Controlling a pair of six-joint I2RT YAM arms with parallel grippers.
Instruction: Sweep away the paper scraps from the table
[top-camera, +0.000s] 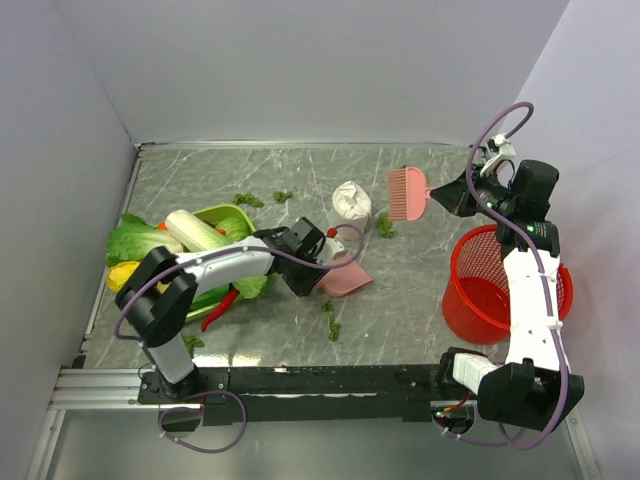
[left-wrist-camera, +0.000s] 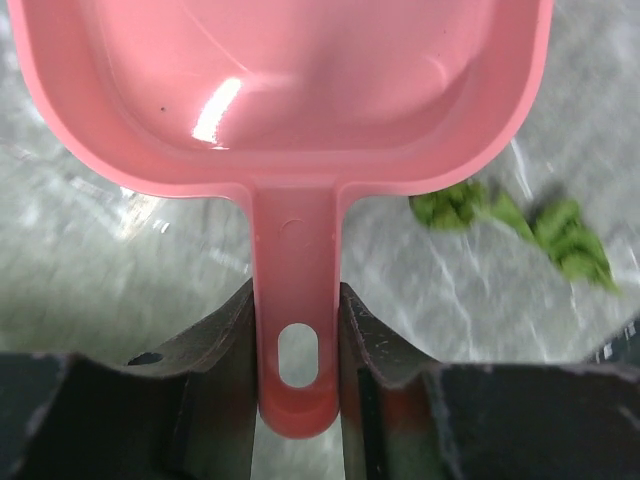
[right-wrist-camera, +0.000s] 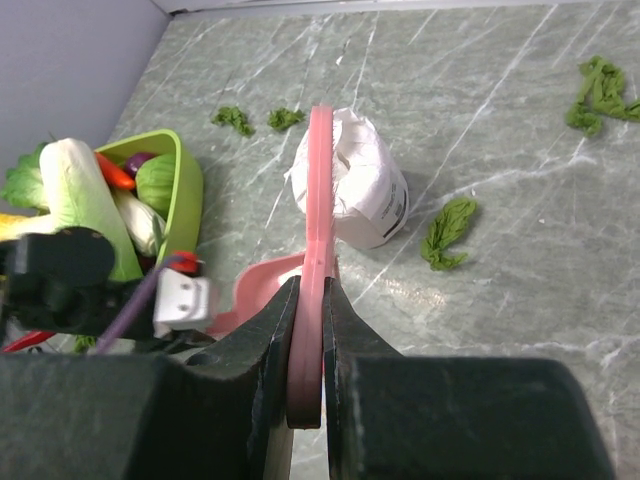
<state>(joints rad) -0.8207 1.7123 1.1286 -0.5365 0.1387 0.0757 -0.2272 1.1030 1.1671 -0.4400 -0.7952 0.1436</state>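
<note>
- My left gripper (left-wrist-camera: 297, 330) is closed on the handle end of the pink dustpan (left-wrist-camera: 280, 90), with a finger pressing each side. My right gripper (right-wrist-camera: 308, 300) is clamped on the pink brush (right-wrist-camera: 320, 190), held over the far right of the table (top-camera: 420, 300).
- The paper scraps (top-camera: 385, 225) lie spread out: two on the far side near the green bowl (top-camera: 225, 212), one just beside the brush, one near the front edge, one by the left arm base. The pan looks empty in the wrist view.
- Risk 1: I hold only the end of a thin, smooth handle. If the brush pushes hard against the pan, it can twist or slip out.
- Risk 2: the white lump (top-camera: 350, 203) stands between brush and pan. A straight stroke can knock it over or drag it in w/ the scraps.
- Risk 3: the arm partly hides the pan's front lip in the top view, so I cannot say if it lies flat. If it is lifted, scraps will slide under it.
- Risk 4: the scraps are light, so a fast stroke may flick them off the edge or into the vegetables.
- Risk 5: the red basket (top-camera: 500, 285) is very near the right arm, and a wide swing may hit it.
</note>
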